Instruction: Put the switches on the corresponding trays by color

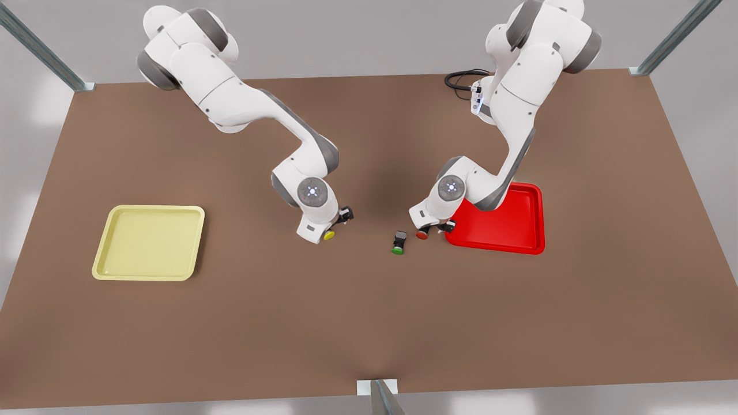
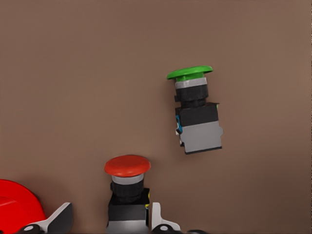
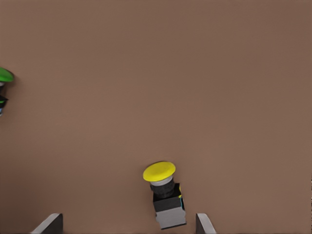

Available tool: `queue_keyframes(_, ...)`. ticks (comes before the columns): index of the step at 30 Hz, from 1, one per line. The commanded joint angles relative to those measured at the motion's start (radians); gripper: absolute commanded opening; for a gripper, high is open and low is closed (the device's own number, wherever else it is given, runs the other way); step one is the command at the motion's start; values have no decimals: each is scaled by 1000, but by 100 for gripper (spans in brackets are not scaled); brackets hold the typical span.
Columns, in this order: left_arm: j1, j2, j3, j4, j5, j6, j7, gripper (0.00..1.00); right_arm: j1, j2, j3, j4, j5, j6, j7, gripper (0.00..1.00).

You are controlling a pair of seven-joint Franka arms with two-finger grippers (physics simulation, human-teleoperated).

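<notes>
I had both arms low over the middle of the counter (image 1: 357,323), each set over the switch it was meant to carry. My left end effector (image 2: 108,219) sat by the red switch (image 2: 126,187), which lay on its side just beside the red tray (image 1: 519,222), near that tray's corner; the fingers (image 2: 158,217) were spread, one close against the dark body and the other well out to the side, so nothing was pinched yet. That short hop to the tray is, I judge, why this arm took the red one. My right end effector (image 3: 127,225) hovered over the yellow switch (image 3: 163,195), also lying on its side on the bare counter, with the fingers standing wide apart on either side of it and clear of its body. The yellow tray (image 1: 149,243) lay well apart toward the counter's far side edge, so that carry would be the longer one. The green switch (image 1: 398,242) lay between the two arms, near the red switch, and no tray matched it, so I left it alone.
</notes>
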Motion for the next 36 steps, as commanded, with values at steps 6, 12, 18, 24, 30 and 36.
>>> queue_keyframes(6, -5, 20, 0, 0, -8, 21, -9, 62, -6, -61, 1, -155, -10, 96, -43, 100)
queue_keyframes(12, -6, 6, 1, -25, -13, 7, -9, 58, -17, -40, -7, -223, -15, 182, -81, 100)
queue_keyframes(18, -9, 19, 1, -20, -13, 39, -10, 56, -13, 3, -13, -218, -15, 179, -80, 100)
queue_keyframes(24, -11, 17, 1, -23, -13, 19, -9, 50, -13, 19, -25, -187, -13, 173, -68, 100)
queue_keyframes(30, -11, 6, 1, -21, -13, 18, -15, 40, -9, 55, -27, -175, -27, 197, -68, 100)
queue_keyframes(36, -11, -83, 35, -14, -14, -96, 4, 44, -7, 74, -27, -177, -27, 199, -66, 100)
